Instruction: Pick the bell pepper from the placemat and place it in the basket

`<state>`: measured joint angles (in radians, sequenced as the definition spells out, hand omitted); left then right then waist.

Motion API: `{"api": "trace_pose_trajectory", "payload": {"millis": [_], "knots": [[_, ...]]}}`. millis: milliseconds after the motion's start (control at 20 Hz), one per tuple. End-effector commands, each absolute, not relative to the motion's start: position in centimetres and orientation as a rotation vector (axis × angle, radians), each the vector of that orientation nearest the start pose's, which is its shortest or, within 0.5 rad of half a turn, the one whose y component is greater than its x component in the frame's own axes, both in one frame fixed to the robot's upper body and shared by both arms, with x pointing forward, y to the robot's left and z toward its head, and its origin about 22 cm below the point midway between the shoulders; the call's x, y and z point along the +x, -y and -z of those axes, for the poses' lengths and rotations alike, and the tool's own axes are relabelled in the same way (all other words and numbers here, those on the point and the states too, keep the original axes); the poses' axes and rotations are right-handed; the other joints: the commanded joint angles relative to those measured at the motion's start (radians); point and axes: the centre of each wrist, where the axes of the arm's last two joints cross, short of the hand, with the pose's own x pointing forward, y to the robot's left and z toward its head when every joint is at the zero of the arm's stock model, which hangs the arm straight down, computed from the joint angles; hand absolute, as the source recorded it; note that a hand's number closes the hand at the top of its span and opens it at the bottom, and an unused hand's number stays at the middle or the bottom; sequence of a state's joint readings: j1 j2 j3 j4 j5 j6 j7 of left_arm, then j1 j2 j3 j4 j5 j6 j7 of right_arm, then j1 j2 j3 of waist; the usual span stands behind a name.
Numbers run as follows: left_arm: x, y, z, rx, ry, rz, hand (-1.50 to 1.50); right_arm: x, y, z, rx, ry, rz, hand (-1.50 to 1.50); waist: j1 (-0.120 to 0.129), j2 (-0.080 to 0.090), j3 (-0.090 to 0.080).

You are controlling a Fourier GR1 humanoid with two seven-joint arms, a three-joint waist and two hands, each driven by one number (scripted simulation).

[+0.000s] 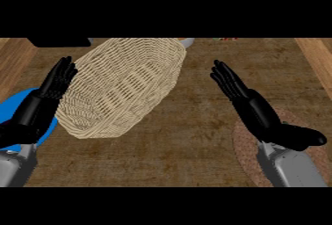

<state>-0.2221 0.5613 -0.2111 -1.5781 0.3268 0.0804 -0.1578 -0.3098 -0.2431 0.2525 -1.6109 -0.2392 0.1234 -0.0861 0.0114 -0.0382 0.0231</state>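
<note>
A woven tan basket (123,85) fills the upper left of the head view, tilted toward the lower left. My left hand (40,102) stands open with straight fingers just left of the basket's rim. My right hand (250,103) is open too, fingers straight and pointing up, out to the right of the basket. Under my right forearm lies a brown round placemat (245,149), mostly hidden by the arm. No bell pepper shows anywhere in the view.
A blue round mat or plate (14,105) lies at the left edge, partly under my left arm. The dark wooden counter (194,145) spreads between the hands. Small coloured objects (224,39) peek in at the top edge.
</note>
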Motion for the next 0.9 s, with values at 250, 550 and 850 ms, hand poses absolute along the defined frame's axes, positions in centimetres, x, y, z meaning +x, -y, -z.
{"api": "trace_pose_trajectory", "payload": {"millis": [250, 550, 850], "knots": [[29.2, -31.3, -9.3, 0.333, 1.795, 0.385, 0.00, 32.8, 28.6, -6.8, 0.217, 1.692, -0.341, 1.50, 0.004, 0.049, -0.022], [27.8, -29.8, -6.7, 0.283, 1.725, 0.372, 0.00, 29.4, 17.6, -3.5, 0.168, 1.751, -0.059, -1.50, -0.011, 0.036, -0.024], [28.0, -30.0, -6.9, 0.323, 1.720, 0.380, 0.00, 31.8, 24.1, -8.9, -0.446, 1.758, -0.322, -1.50, -0.026, 0.030, -0.029]]}}
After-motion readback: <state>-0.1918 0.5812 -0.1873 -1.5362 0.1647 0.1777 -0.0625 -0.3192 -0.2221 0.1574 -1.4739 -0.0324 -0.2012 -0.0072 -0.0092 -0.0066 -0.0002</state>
